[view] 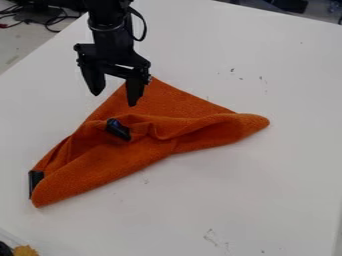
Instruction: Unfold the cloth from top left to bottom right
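camera view: the arm [110, 32] comes in from 11 o'clock, its tool [114, 99] pointing down, fingers spread apart and holding nothing, by the cloth's 11 o'clock edge. orange cloth [200, 135] lies folded and rumpled on the tabletop [254, 200], tips towards 12, 3 and 8 o'clock; one black piece [118, 129] sits mid-cloth, another [35, 182] at the 8 o'clock tip.

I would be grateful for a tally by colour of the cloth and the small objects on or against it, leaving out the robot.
Orange: 1 (the cloth)
Black: 2 (the piece near its middle, the piece at its lower-left corner)
Total: 3
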Tool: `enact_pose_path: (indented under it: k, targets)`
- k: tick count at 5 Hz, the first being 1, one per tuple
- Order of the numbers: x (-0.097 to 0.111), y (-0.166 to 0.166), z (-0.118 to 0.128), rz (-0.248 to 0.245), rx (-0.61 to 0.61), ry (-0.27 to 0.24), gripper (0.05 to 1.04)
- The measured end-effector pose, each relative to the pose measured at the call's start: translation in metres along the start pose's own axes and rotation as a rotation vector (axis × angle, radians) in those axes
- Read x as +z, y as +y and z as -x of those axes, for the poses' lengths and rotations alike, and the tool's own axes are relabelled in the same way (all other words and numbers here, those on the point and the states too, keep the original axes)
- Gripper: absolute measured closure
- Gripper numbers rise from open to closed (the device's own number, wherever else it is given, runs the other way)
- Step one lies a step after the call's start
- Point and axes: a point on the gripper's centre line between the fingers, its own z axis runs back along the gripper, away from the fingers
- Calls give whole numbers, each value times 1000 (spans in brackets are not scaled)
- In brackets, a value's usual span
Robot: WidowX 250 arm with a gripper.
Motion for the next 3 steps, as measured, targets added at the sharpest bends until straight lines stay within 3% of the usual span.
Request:
enact_pose_path:
  k: [1,2,3]
  targets:
    - [-9,-2,6,5,3,27,83]
    - [-18,-6,31,9,14,27,83]
    - [-20,-9,41,12,9,6,83]
